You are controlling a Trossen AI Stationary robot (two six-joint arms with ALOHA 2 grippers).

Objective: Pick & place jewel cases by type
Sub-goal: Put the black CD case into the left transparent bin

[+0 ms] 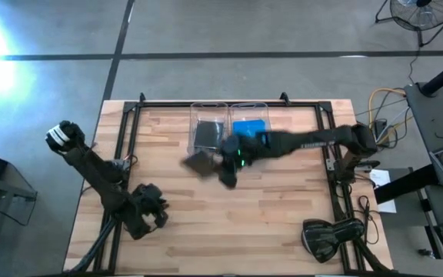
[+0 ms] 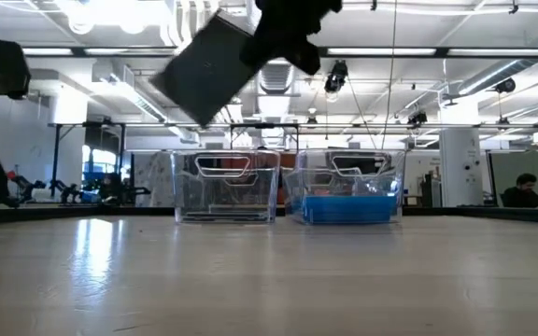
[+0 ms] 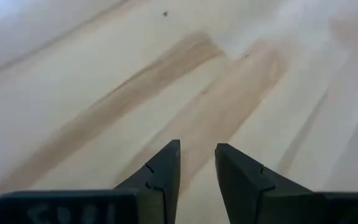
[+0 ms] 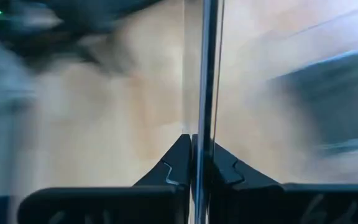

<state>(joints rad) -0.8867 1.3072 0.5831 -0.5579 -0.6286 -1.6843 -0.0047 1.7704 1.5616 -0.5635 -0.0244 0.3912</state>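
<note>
My right gripper (image 1: 228, 163) is near the table's middle, in front of two clear bins, shut on a dark grey jewel case (image 1: 198, 161). In the low view the case (image 2: 208, 70) is high above the table and tilted. The left bin (image 1: 208, 115) holds a dark case (image 1: 206, 135). Blue cases (image 1: 249, 127) lie in the right bin (image 2: 348, 207). My left gripper (image 1: 154, 209) waits over the near left of the table, its fingers (image 3: 166, 168) slightly apart over bare wood. My right gripper (image 4: 196, 146) pinches the dark jewel case between its two fingers by one edge (image 4: 205, 118), seen edge-on in the wrist view. The fingers reach it from the table's right side. The case is lifted clear of the table, tilted, and extends left from the gripper (image 2: 283, 37).
Both clear bins (image 2: 227, 187) stand side by side near the table's far edge. A dark bundle (image 1: 331, 235) lies at the near right corner. Cables and equipment stand beyond the right edge. A person (image 2: 526, 189) is far off in the room.
</note>
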